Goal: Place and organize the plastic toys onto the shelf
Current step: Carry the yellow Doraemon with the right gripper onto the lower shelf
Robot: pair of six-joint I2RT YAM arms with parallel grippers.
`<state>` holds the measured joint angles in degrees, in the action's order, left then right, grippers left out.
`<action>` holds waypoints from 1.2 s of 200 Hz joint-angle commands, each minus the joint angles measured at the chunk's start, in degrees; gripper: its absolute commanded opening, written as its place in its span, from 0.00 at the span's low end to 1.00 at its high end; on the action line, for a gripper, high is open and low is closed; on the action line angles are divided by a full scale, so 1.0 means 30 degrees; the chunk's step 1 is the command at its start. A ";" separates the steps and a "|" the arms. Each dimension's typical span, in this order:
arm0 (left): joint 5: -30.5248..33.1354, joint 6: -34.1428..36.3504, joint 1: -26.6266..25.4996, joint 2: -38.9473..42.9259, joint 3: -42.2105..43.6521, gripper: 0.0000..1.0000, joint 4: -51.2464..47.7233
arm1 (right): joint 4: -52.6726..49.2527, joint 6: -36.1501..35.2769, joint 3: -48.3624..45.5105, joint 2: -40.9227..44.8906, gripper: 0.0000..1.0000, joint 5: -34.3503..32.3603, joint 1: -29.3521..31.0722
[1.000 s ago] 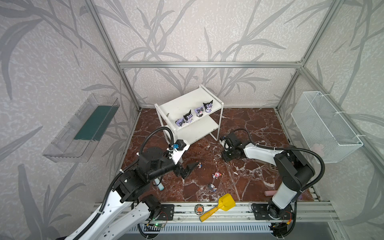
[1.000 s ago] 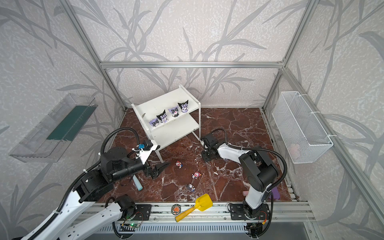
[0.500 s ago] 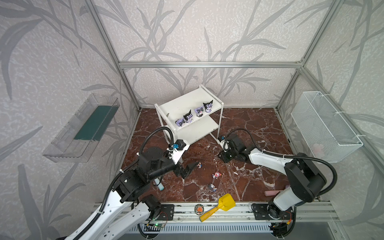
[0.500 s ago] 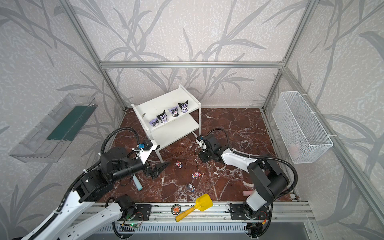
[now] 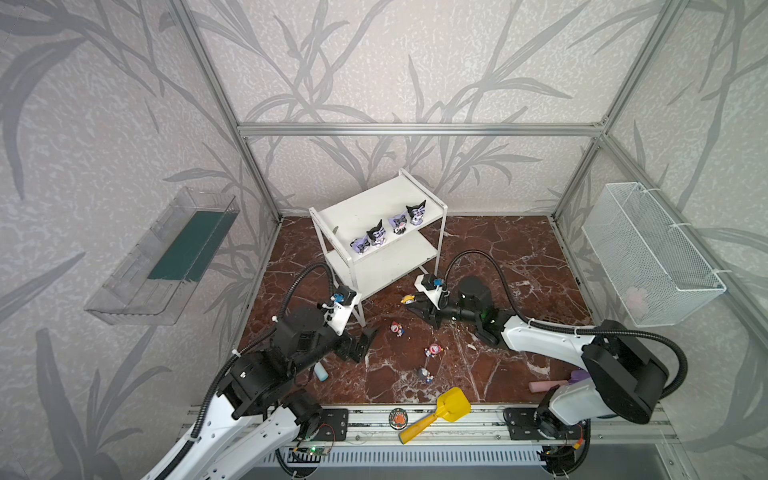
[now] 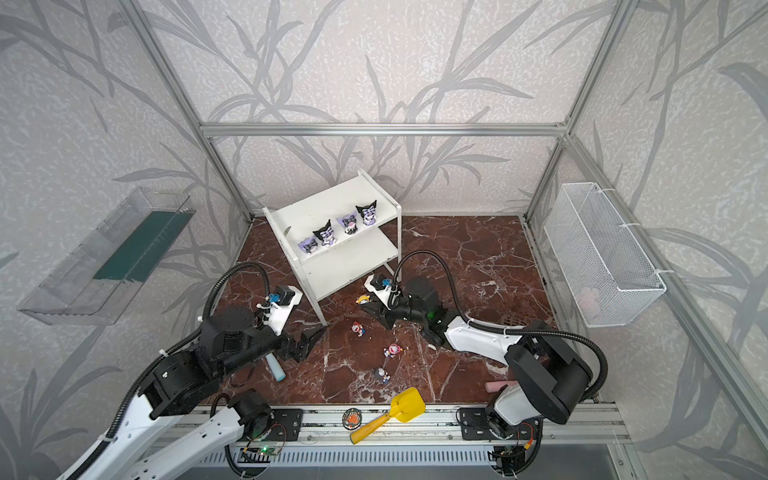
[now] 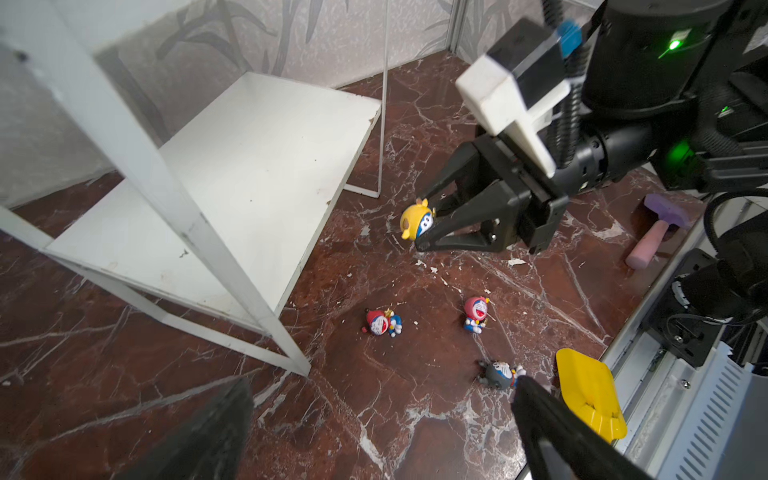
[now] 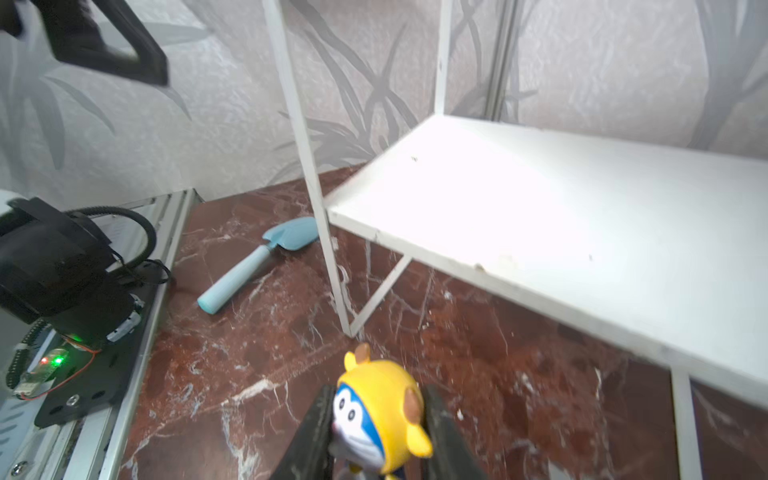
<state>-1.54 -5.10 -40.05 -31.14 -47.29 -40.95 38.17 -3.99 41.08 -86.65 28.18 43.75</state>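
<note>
The white two-tier shelf (image 5: 365,210) stands at the back, and several purple-and-black toys (image 5: 376,235) line the front edge of its top board. My right gripper (image 5: 411,306) is shut on the yellow-headed toy (image 8: 382,411), held well above the floor beside the shelf's lower board (image 8: 561,216). The left wrist view shows that toy (image 7: 415,218) pinched between the black fingers. On the floor lie a red-black toy (image 5: 397,329), a pink-headed toy (image 5: 433,350) and a grey toy (image 5: 424,375). My left gripper (image 7: 382,382) hangs open and empty by the shelf's front leg.
A yellow scoop (image 5: 444,409) lies on the front rail (image 5: 478,424). A teal shovel (image 8: 257,259) rests by the shelf leg, and a pink cylinder (image 5: 546,385) near the right arm's base. A clear tray (image 5: 166,257) hangs on the left wall, a wire basket (image 5: 648,253) on the right.
My right gripper has moved left toward the shelf with the yellow-headed toy between its fingers. The left arm has moved slightly down and to the left.
</note>
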 commanded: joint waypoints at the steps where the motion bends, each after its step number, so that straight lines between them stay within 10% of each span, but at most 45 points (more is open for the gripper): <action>1: 0.1642 -0.0500 0.0076 0.0329 0.0257 0.99 -0.0651 | 0.3118 -0.0652 0.1461 -0.1091 0.22 0.1342 0.0354; 240: 0.6686 -0.0226 0.0078 0.1408 0.0735 0.99 -0.0460 | 0.5499 0.0545 0.7283 -0.8411 0.21 0.1161 0.1090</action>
<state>17.06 -6.00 -40.05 -27.16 -45.54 -42.41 53.69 -2.00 61.32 -111.44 31.99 46.70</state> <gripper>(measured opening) 0.992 0.310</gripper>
